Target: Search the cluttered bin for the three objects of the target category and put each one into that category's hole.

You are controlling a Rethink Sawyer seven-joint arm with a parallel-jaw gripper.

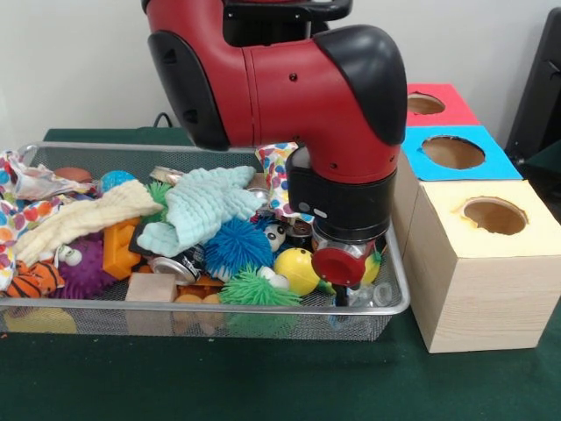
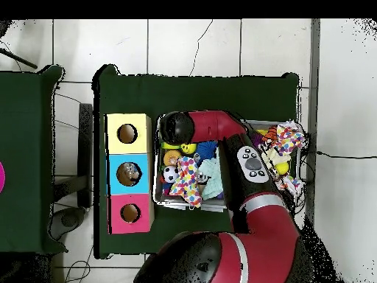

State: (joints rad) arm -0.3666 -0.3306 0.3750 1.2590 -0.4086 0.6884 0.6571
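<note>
- I see the counter (image 1: 263,386) covered with a dark green cloth; in the overhead view it stands on a floor of pale tiles (image 2: 221,44), and a second green surface (image 2: 26,147) is at the left.
- Behind the counter in the front view is a plain light wall (image 1: 79,61).
- The bin (image 1: 386,303) is a tray of silver wire mesh with a rounded rim, and it is full of clutter.
- Inside I can name a pale blue fuzzy cloth (image 1: 206,206), a cream cloth (image 1: 83,219), a blue spiky ball (image 1: 238,246), a green spiky ball (image 1: 254,289), a smooth yellow ball (image 1: 296,269), an orange plastic block (image 1: 118,250), a wooden cube (image 1: 151,288) and a cloth with coloured dots (image 1: 279,171).
- Just beside the bin stand three wooden boxes, each with a round hole on top: the yellow box (image 1: 478,263), the blue box (image 1: 451,153) and the red box (image 1: 434,105).
- I cannot tell which objects belong to the target category; all the objects that I can see lie in the bin or in the blue box.
- The red and black arm (image 1: 289,88) comes down into the bin's corner next to the yellow box.
- The claw (image 1: 344,279) is low among the objects; I cannot tell if it is released or clenched.
</note>
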